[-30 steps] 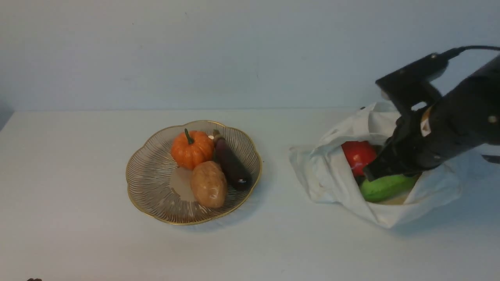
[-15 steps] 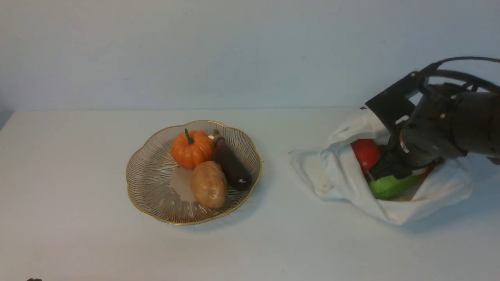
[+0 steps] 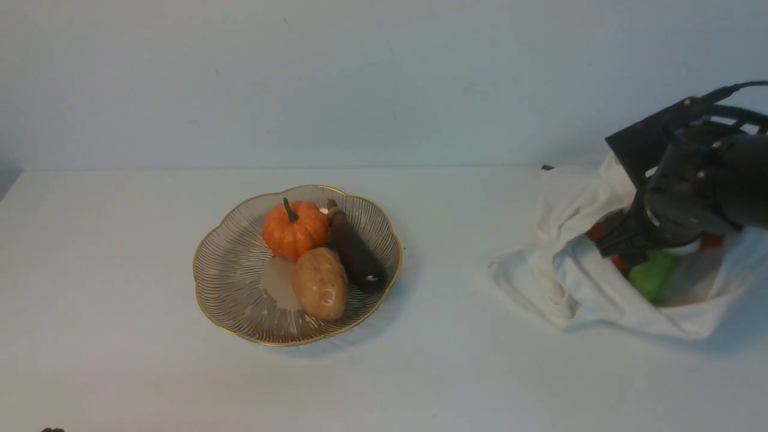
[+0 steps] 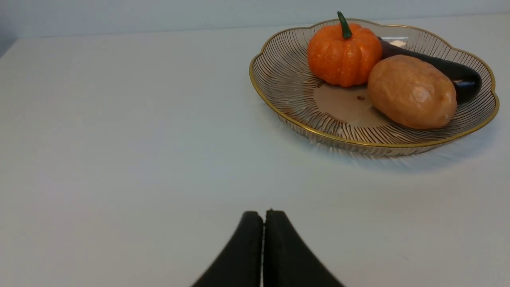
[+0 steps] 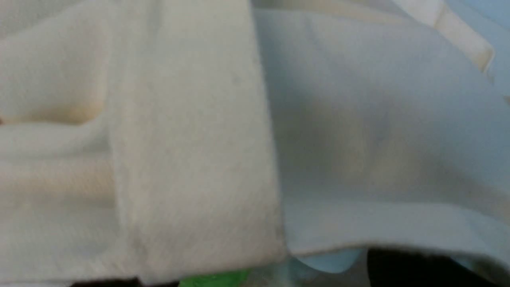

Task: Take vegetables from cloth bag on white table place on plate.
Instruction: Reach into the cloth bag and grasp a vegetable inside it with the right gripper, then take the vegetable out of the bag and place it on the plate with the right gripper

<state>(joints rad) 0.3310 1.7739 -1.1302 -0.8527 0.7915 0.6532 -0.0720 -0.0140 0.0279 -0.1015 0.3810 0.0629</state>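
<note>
The cloth bag [image 3: 576,294] lies crumpled at the right of the white table [image 3: 444,372]. In its mouth I see the green cucumber [image 3: 651,276] and slivers of the red round one [image 3: 598,232]. The radish and carrot are mostly hidden. My right gripper [image 3: 627,249] is sunk into the bag's mouth above the cucumber, and its jaws are open. The right wrist view shows blurred bag folds [image 5: 191,139], a green sliver [image 5: 215,280] and two dark fingers [image 5: 414,268]. My left gripper [image 4: 263,217] is shut and empty, low over the table in front of the gold wire plate [image 4: 279,113].
The plate [image 3: 207,288] stands left of centre and holds an orange pumpkin [image 3: 294,229], a brown potato [image 3: 321,283] and a dark aubergine [image 3: 357,252]. A bag strap [image 5: 462,36] trails behind the bag. The wall runs along the table's far edge.
My right arm has swung to the right and the bag has slid right with it, away from the plate. The red one and the cucumber are now mostly covered by cloth and arm.
</note>
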